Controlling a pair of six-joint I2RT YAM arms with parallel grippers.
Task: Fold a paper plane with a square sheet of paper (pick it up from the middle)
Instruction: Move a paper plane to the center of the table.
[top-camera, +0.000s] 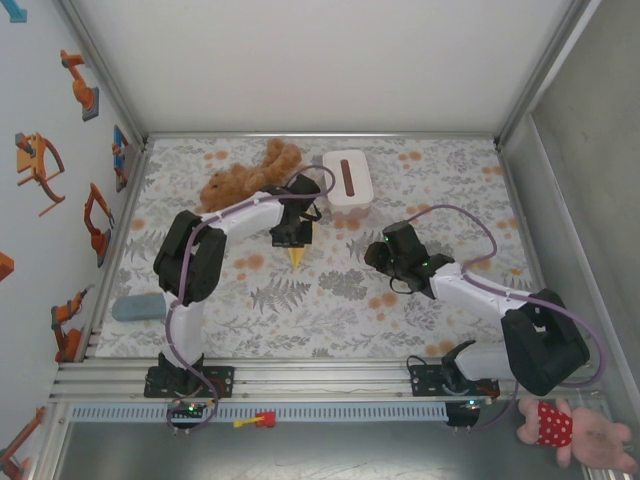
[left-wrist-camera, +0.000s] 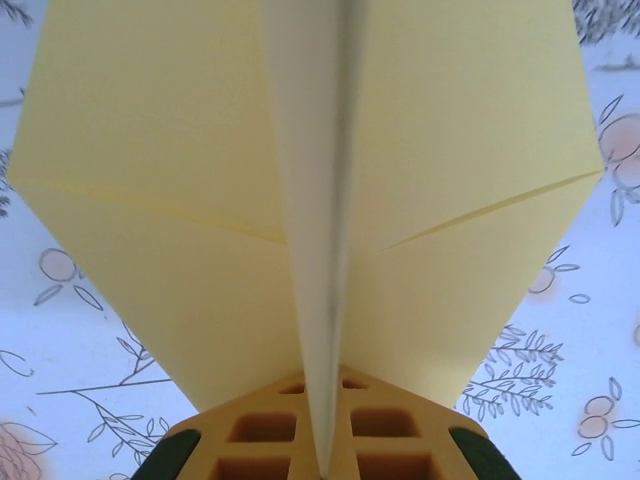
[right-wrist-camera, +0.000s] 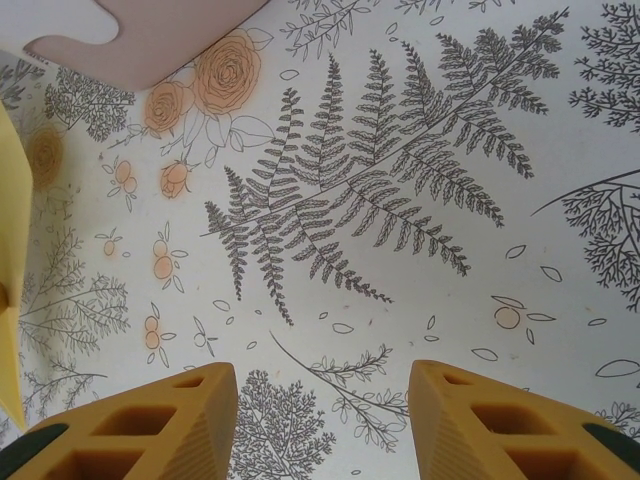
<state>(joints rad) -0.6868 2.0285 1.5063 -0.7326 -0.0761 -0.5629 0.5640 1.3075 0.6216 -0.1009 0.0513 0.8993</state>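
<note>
Paper plane (left-wrist-camera: 180, 150) pinched along centre crease between closed jaws of left gripper (left-wrist-camera: 322, 445), wings spreading flat to either side over floral tablecloth (left-wrist-camera: 80, 330). Top view: plane's yellow nose pokes from gripper toward arm bases, mid-table. Right gripper (right-wrist-camera: 320, 420) near, jaws parted over tablecloth. Brown plush toy (top-camera: 240, 180) and white box (top-camera: 348, 178) behind.

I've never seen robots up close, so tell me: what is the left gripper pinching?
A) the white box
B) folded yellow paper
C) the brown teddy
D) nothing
B: the left gripper is shut on the centre fold of the yellow paper plane.
</note>
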